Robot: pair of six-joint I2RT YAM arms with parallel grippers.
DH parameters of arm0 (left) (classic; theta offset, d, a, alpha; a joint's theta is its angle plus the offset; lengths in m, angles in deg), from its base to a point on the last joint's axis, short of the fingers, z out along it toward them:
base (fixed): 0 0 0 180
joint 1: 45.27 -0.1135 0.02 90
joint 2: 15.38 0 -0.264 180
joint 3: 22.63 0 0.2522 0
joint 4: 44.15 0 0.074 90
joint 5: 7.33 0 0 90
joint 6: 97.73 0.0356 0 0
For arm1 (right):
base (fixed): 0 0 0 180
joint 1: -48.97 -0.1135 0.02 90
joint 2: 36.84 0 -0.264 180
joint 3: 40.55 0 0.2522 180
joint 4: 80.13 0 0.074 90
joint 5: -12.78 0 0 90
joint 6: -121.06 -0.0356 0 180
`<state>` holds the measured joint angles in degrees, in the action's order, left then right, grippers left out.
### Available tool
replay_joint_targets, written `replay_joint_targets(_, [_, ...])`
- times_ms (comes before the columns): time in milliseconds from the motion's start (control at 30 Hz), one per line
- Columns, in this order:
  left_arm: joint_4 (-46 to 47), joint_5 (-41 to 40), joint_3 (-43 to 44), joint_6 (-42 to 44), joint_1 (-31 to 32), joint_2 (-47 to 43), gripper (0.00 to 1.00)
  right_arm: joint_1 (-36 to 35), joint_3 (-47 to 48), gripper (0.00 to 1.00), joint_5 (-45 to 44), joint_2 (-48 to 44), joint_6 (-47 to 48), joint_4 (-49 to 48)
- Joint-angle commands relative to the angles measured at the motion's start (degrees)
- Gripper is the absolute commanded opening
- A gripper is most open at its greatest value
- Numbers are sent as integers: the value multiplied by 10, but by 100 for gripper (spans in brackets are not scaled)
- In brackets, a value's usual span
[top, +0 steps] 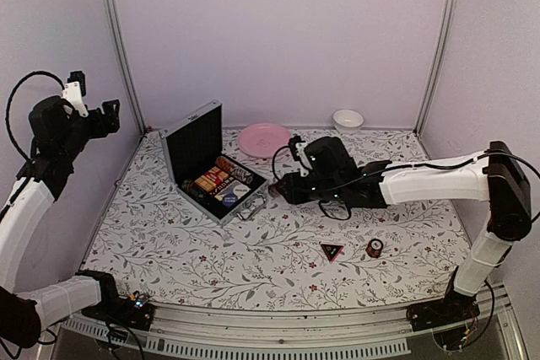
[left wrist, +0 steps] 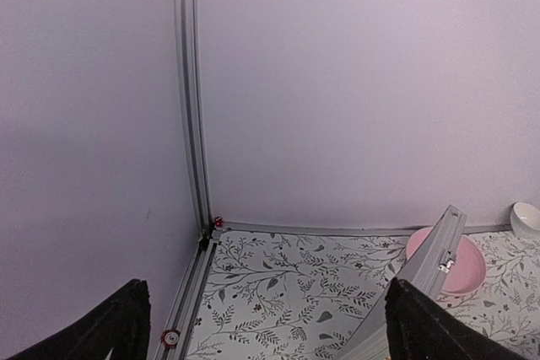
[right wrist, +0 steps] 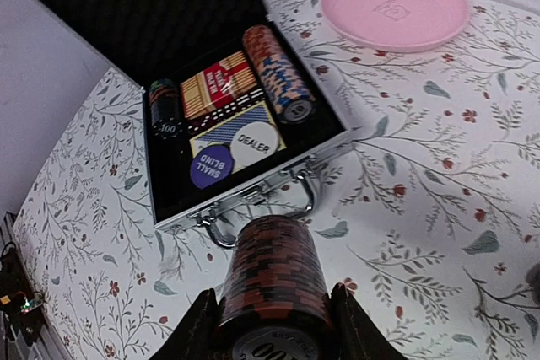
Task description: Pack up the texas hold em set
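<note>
The silver case (top: 196, 134) of the texas hold em set lies open left of centre, lid up. In the right wrist view its black tray (right wrist: 169, 196) holds a row of chips (right wrist: 274, 73), a red card deck (right wrist: 218, 83), a dark chip stack (right wrist: 165, 111) and two round buttons. My right gripper (top: 283, 190) is shut on a red and dark chip stack (right wrist: 272, 284), just short of the case handle (right wrist: 257, 200). A black-and-red triangle (top: 332, 251) and a short chip stack (top: 375, 248) lie on the cloth. My left gripper (top: 105, 115) hangs open, high at the far left.
A pink plate (top: 263, 138) and a small white bowl (top: 348, 119) stand at the back by the wall. Metal frame posts (left wrist: 190, 90) mark the back corners. The flowered cloth (top: 278, 267) covers the table.
</note>
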<state>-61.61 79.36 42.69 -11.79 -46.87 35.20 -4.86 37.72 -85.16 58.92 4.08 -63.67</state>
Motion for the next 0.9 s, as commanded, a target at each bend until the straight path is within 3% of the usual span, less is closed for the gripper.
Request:
replay_joint_targets(0, [16, -9, -9, 10, 3, -6, 97, -55, 59, 21, -9, 76, 76, -154])
replay_joint_targets(333, [18, -11, -11, 11, 3, -12, 97, -85, 129, 21, -10, 204, 139, -272])
replay_joint_targets(867, [18, -19, -13, 17, 4, -12, 97, -85, 288, 21, 14, 377, 176, -270])
